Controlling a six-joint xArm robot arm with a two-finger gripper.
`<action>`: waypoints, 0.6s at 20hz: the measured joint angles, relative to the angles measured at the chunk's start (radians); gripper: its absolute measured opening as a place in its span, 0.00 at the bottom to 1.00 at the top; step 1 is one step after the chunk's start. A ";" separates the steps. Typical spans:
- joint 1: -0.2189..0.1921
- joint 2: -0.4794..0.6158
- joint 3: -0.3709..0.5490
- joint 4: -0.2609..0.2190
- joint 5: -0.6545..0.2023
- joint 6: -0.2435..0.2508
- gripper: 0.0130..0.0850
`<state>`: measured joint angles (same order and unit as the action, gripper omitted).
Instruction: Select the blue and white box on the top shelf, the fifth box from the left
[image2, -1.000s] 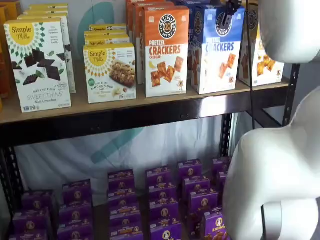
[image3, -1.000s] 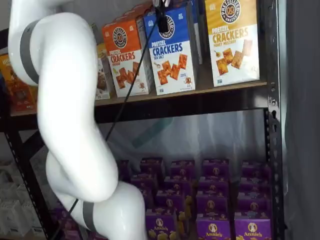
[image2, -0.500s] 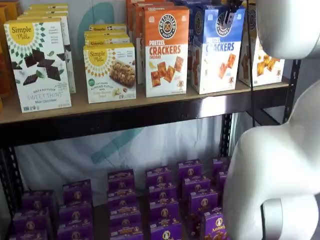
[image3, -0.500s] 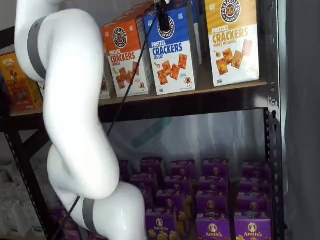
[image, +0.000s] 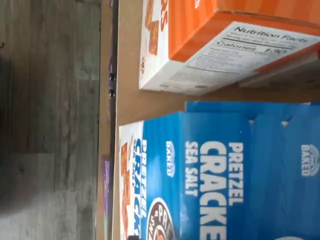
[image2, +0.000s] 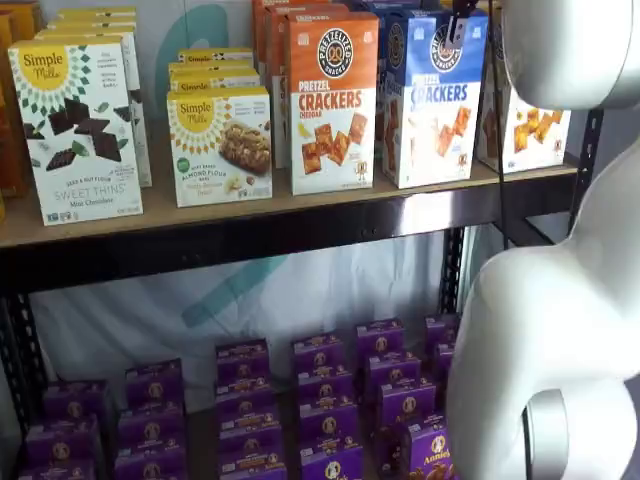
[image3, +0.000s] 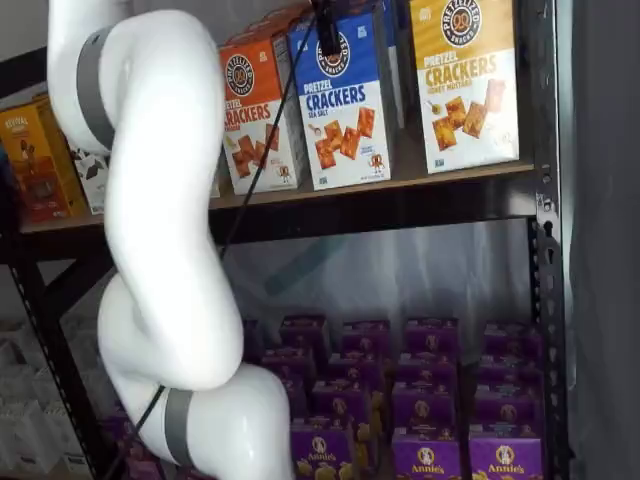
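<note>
The blue and white box (image2: 435, 100) stands on the top shelf (image2: 250, 232) between an orange-topped carton (image2: 332, 100) and a yellow-topped carton (image2: 525, 125). It shows in both shelf views (image3: 345, 110). My gripper (image2: 461, 24) shows only as black fingers hanging from above in front of the box's upper edge, also in a shelf view (image3: 325, 28); no gap or grip can be made out. The wrist view looks down on the blue box's top (image: 210, 175), the orange carton (image: 220, 45) and the shelf board (image: 127, 75).
Simple Mills cartons (image2: 75, 125) stand at the shelf's left. Small purple boxes (image2: 320, 400) fill the lower level. My white arm (image3: 160, 220) crosses in front of the shelves, with a black cable (image3: 255, 180) beside it. A black upright (image3: 545, 240) stands at the right.
The arm's white links have shifted sideways and upward in both shelf views. The black fingers have risen slightly over the blue box's top. The boxes have not moved.
</note>
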<state>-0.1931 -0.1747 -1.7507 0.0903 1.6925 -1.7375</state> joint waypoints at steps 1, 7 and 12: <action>0.004 0.004 -0.006 -0.008 0.006 0.002 1.00; 0.012 0.003 -0.005 -0.018 0.014 0.007 1.00; 0.013 -0.004 0.006 -0.013 0.010 0.009 0.83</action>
<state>-0.1803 -0.1783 -1.7445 0.0771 1.7028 -1.7281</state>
